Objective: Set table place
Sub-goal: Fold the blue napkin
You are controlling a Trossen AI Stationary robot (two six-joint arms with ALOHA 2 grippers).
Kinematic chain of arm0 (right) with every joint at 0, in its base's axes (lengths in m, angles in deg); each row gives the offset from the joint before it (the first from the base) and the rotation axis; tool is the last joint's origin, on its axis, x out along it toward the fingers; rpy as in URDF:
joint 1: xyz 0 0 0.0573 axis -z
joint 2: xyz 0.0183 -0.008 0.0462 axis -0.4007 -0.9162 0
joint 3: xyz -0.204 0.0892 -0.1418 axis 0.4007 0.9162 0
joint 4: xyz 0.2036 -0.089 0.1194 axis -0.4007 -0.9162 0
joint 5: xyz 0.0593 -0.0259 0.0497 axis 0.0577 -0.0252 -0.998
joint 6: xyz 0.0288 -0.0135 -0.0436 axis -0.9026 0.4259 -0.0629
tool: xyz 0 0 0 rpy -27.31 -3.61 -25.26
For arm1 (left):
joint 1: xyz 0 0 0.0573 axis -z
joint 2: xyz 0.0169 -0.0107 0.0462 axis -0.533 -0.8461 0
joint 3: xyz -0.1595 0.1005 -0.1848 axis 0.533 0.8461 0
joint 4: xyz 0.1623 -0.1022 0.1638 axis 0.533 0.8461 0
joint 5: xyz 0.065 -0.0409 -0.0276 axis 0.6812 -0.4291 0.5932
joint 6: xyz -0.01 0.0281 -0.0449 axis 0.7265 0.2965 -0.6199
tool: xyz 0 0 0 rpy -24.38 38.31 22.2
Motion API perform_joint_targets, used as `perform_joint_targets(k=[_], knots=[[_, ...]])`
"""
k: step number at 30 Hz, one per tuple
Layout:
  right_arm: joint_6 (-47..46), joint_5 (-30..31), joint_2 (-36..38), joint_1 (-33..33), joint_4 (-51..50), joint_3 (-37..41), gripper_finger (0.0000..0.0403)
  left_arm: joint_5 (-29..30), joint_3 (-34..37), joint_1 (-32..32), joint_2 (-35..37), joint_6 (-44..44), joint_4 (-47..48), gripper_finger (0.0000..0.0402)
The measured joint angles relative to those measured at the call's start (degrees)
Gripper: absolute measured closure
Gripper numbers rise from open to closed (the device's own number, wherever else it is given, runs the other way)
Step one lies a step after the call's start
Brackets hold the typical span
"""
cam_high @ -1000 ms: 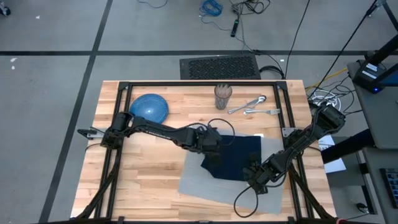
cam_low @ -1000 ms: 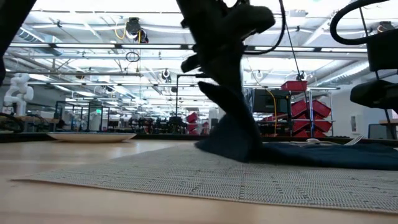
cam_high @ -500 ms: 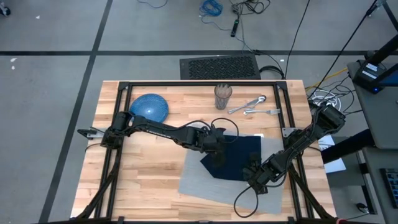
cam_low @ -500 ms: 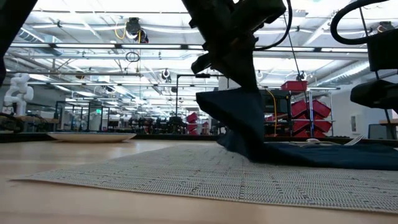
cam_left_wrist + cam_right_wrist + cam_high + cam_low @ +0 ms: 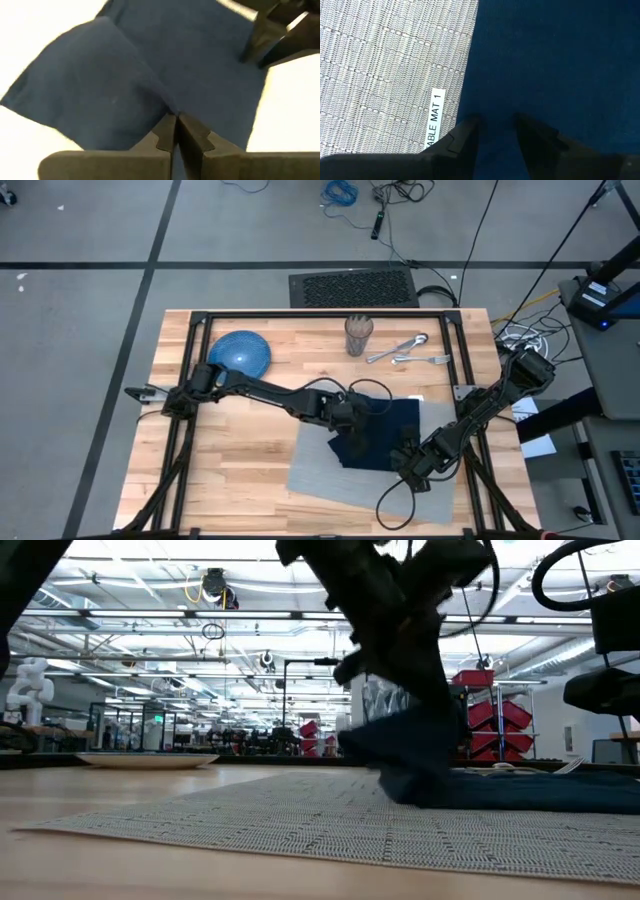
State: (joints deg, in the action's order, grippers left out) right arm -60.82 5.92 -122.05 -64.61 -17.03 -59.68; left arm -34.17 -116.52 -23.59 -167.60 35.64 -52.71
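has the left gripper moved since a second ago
Yes. In the high view the left gripper has carried the napkin's pinched corner rightward and toward the near edge, away from the blue plate, folding the napkin over the placemat.

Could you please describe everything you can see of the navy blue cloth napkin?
The navy blue cloth napkin is soft matte fabric lying on the grey woven placemat, towards its right side. The left gripper is shut on a fold, lifting its left part into a loose hump. The right gripper rests open on its flat near-right corner, beside the placemat's white label.
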Motion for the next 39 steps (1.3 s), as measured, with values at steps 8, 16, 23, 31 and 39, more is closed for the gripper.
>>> perform_joint_targets(k=[8, 16, 23, 31, 39], knots=[[0.12, 0.04, 0.0, 0.0, -0.02, 0.02, 0.0282, 0.08, 0.03, 0.01, -2.16, -1.32, -3.57, 0.0305], [0.08, 0.06, 0.0, 0.0, -0.13, 0.0, 0.0282, -2.56, 0.0, 0.27, -1.7, -1.11, -11.6, 0.0207], [-0.28, 0.08, 0.0, 0.0, -0.13, 0.0, 0.0282, -1.05, 0.0, 0.51, -1.39, -1.5, 4.69, 0.0197], [-0.45, 0.22, 0.0, 0.0, -0.04, 0.02, 0.0282, 5.31, 0.03, 1.36, -0.38, 0.12, 9.61, 0.0199], [-1.51, 0.28, 0.0, 0.0, 0.05, 0.02, 0.0282, 12.19, 0.04, 1.04, -0.33, -1.52, 21.01, 0.024]])
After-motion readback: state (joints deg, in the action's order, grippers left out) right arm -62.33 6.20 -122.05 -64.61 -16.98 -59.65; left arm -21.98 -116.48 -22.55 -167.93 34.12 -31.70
